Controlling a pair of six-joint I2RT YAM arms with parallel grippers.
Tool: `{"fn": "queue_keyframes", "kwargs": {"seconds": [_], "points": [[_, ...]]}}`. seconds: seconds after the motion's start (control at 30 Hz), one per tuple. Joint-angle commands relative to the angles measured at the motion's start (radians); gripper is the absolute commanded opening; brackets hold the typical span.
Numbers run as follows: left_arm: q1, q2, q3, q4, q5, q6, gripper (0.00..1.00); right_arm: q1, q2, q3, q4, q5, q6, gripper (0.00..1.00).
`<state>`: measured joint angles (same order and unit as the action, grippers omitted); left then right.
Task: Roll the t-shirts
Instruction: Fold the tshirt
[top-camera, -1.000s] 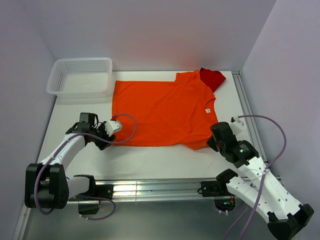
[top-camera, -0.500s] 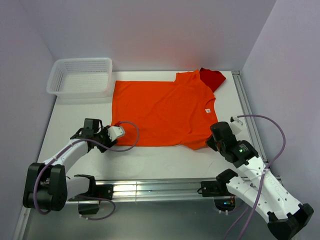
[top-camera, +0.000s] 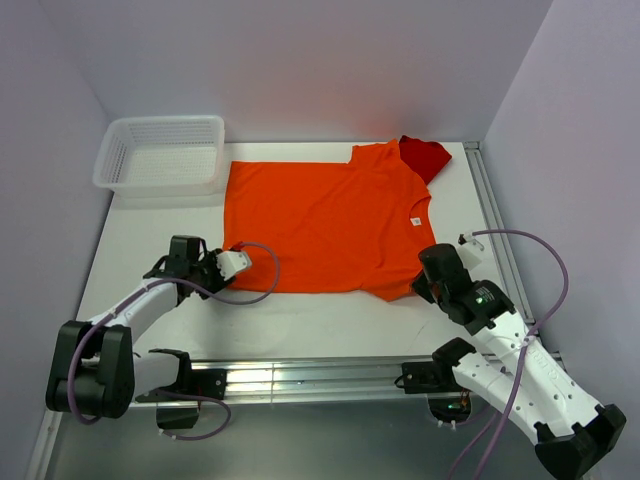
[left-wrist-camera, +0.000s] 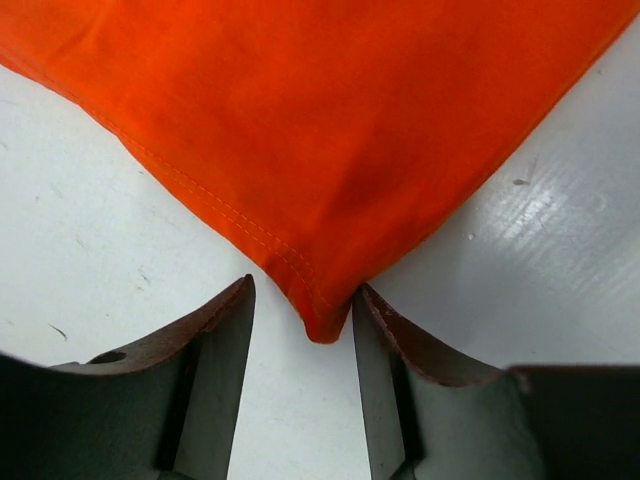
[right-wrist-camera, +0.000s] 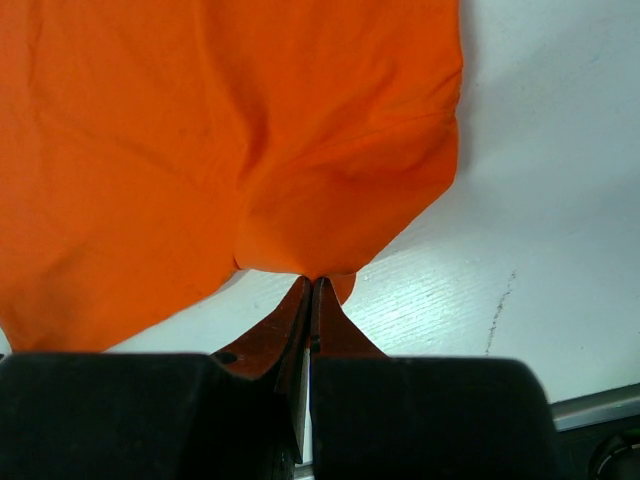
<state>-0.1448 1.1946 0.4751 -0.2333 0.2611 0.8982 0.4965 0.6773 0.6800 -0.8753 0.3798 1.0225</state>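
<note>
A bright orange t-shirt (top-camera: 320, 220) lies spread flat on the white table, its small white neck label (top-camera: 412, 220) toward the right. A darker red t-shirt (top-camera: 425, 155) peeks out from under its far right corner. My left gripper (top-camera: 217, 277) sits low at the orange shirt's near left corner. In the left wrist view the left gripper (left-wrist-camera: 302, 300) is open, with the hem corner (left-wrist-camera: 320, 325) lying between its fingers and brushing the right one. My right gripper (top-camera: 418, 290) is at the near right edge. In the right wrist view the right gripper (right-wrist-camera: 313, 282) is shut, pinching a fold of orange cloth (right-wrist-camera: 300, 240).
A white mesh basket (top-camera: 160, 150) stands at the far left corner, just beyond the shirt's left edge. A metal rail (top-camera: 490, 200) runs along the table's right side, and another (top-camera: 300, 375) runs across the near edge between the arm bases. Purple walls close in on three sides.
The left gripper has slid right and toward the near edge onto the orange shirt's corner, and its jaws have narrowed a little. The right gripper has kept its pinch and barely moved.
</note>
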Motion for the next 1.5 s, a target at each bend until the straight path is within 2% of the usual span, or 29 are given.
{"fn": "queue_keyframes", "kwargs": {"seconds": [0.0, 0.13, 0.17, 0.2, 0.27, 0.4, 0.7, 1.1, 1.33, 1.47], "points": [[-0.004, 0.031, -0.013, 0.011, -0.016, 0.027, 0.48, -0.007, -0.005, 0.0, 0.021, 0.019, -0.018, 0.0], [-0.004, 0.046, -0.006, -0.015, -0.007, 0.025, 0.3, -0.007, -0.007, 0.003, 0.022, 0.018, -0.021, 0.0], [-0.004, 0.046, -0.001, -0.027, -0.006, 0.028, 0.21, -0.007, -0.007, 0.001, 0.024, 0.018, -0.024, 0.0], [-0.004, 0.043, 0.002, -0.049, -0.002, 0.03, 0.17, -0.007, -0.007, 0.003, 0.024, 0.018, -0.027, 0.0], [-0.004, 0.03, 0.008, -0.075, 0.003, 0.041, 0.09, -0.007, -0.008, 0.006, 0.022, 0.014, -0.033, 0.0], [-0.004, -0.004, 0.026, -0.153, 0.009, 0.061, 0.0, -0.007, -0.007, 0.018, 0.019, 0.004, -0.048, 0.0], [0.019, -0.033, 0.086, -0.323, 0.026, 0.097, 0.0, -0.006, -0.065, 0.023, -0.025, -0.054, -0.067, 0.0], [0.04, -0.029, 0.128, -0.42, 0.03, 0.126, 0.0, -0.004, -0.226, 0.147, -0.234, -0.074, -0.075, 0.0], [0.04, -0.072, 0.166, -0.445, 0.061, 0.111, 0.04, -0.004, -0.246, 0.144, -0.249, -0.073, -0.078, 0.0], [0.04, -0.07, 0.2, -0.431, 0.069, 0.084, 0.03, -0.004, -0.188, 0.167, -0.226, -0.048, -0.104, 0.0]]}}
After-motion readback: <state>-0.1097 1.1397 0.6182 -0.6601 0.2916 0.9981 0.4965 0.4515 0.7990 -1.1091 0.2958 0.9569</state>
